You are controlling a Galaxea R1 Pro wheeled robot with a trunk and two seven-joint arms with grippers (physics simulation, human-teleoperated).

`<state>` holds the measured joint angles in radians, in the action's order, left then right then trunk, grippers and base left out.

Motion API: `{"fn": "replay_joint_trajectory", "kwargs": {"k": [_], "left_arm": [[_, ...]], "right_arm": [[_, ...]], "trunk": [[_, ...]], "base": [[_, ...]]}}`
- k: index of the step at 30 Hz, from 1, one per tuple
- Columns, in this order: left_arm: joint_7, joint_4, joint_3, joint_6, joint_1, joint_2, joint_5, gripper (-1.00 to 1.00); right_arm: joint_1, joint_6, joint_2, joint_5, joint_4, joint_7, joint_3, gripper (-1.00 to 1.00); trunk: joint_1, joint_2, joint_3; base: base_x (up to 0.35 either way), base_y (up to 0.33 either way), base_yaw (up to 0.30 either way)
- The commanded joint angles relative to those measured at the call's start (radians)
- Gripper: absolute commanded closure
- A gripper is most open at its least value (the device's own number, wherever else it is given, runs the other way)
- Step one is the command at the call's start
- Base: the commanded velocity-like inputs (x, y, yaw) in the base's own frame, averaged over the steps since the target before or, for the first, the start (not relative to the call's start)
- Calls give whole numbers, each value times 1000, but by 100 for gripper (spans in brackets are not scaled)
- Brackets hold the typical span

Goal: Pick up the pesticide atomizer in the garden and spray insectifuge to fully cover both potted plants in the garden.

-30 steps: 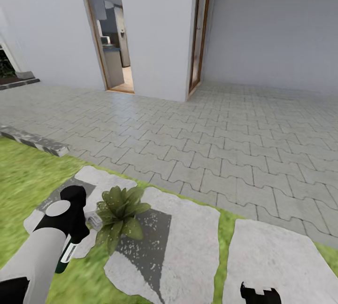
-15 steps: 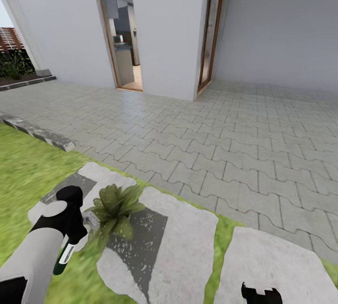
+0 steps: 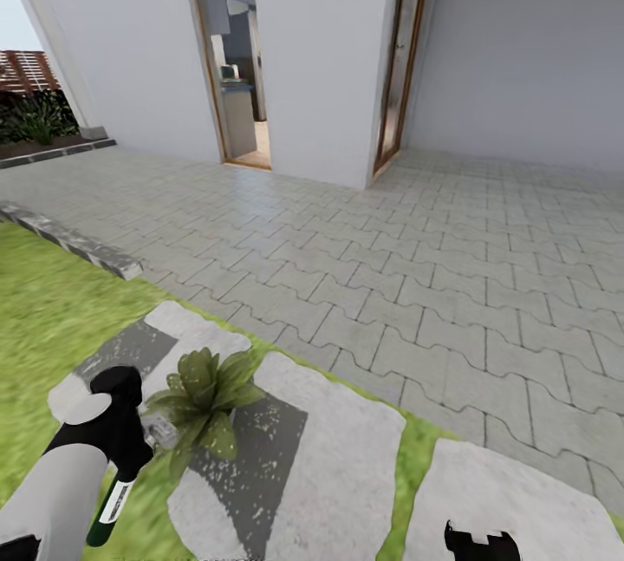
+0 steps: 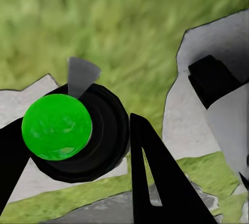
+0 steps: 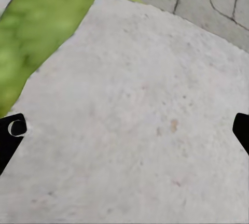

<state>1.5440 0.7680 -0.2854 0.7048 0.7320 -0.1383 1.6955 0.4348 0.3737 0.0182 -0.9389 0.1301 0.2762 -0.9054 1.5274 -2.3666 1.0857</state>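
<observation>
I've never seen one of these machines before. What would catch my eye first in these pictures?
Probably the small potted plant, a rosette of pointed green leaves on a pale stepping stone in the lawn. Right beside it, the left pincer grips a dark atomizer with a bright green cap. Behind lie grey paving and an open doorway.

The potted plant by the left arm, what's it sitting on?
The potted plant sits on a pale stepping stone edged by lawn. Its leaves cover the pot and the stone directly beneath.
</observation>
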Motion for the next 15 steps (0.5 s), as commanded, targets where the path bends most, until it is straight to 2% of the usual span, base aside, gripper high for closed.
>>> {"fn": "replay_joint_trajectory", "kwargs": {"k": [1, 6, 10, 15], "left_arm": [[6, 0, -7, 10, -1, 4, 7, 100], [4, -1, -13, 11, -2, 12, 0, 100], [4, -1, -13, 12, -2, 11, -55, 100], [4, 0, -12, 12, -2, 11, -70, 100]], "right_arm": [[1, 4, 0, -11, -2, 4, -7, -100], [1, 4, 0, -11, -2, 4, -7, -100], [1, 4, 0, -11, -2, 4, -7, -100], [1, 4, 2, -11, -2, 4, -7, -100]], "trunk": [[0, 0, 1], [0, 0, 1], [0, 0, 1], [0, 0, 1]], "base": [[3, -1, 270], [1, 0, 274], [0, -47, 264], [0, -246, 49]]}}
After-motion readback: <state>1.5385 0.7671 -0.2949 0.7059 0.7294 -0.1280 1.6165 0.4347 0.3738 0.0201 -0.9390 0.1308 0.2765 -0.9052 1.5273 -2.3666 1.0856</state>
